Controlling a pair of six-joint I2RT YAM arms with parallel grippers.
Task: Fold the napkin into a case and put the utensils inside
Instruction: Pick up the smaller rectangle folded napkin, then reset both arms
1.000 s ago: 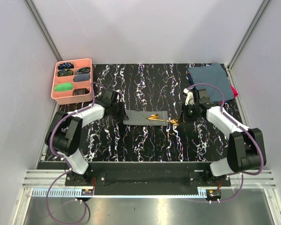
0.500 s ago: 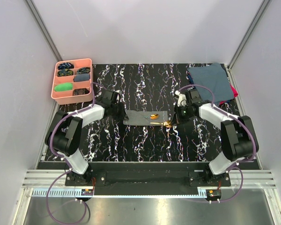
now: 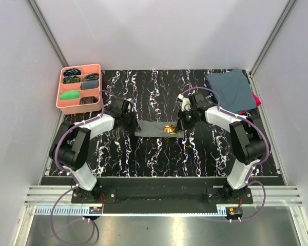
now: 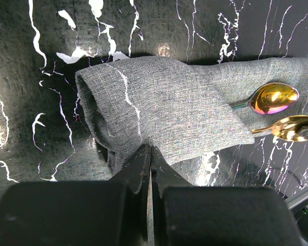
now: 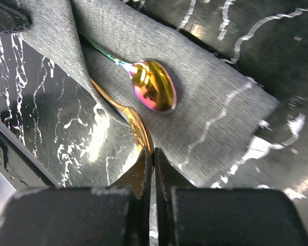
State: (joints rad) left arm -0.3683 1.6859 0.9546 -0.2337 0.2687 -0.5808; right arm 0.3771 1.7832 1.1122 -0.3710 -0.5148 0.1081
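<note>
Pinching on both sides, jaws fully closed: my left gripper (image 4: 150, 154) grips the cloth edge at the 9 o'clock end of the grey case (image 4: 169, 107), and my right gripper (image 5: 153, 156) nips the tine tips of the gold fork (image 5: 133, 120) at its 3 o'clock end. The iridescent spoon (image 5: 154, 84) lies just beside, handle under the flap.

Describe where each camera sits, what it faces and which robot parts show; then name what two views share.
Top external: above, behind the robot, looking down on the table; left arm and right arm show.
Left wrist: on the left arm, facing the napkin; left pincer shows.
Right wrist: on the right arm, facing the utensils; right pincer shows.
Shared by wrists: napkin, utensils.
</note>
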